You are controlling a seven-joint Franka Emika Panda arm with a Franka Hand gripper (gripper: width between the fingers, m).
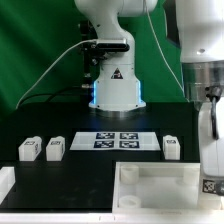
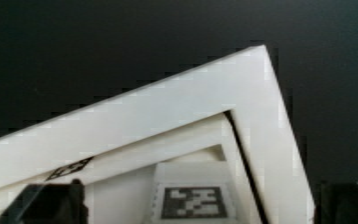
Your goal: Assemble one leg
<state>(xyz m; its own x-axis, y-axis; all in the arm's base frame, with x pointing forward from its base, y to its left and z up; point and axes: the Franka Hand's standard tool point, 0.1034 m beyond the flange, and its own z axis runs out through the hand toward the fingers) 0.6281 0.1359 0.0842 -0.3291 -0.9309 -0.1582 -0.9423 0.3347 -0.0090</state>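
Observation:
Three small white legs with tags lie on the black table in the exterior view: two at the left and one at the right. The large white panel lies at the front right. My arm comes down at the right edge over the panel's right corner; the fingertips are hard to make out there. In the wrist view my gripper is open, with dark fingers wide apart on either side of the panel's corner. A white leg with a tag shows in the wrist view.
The marker board lies in the middle of the table in front of the robot's base. A white piece shows at the front left edge. A green backdrop stands behind.

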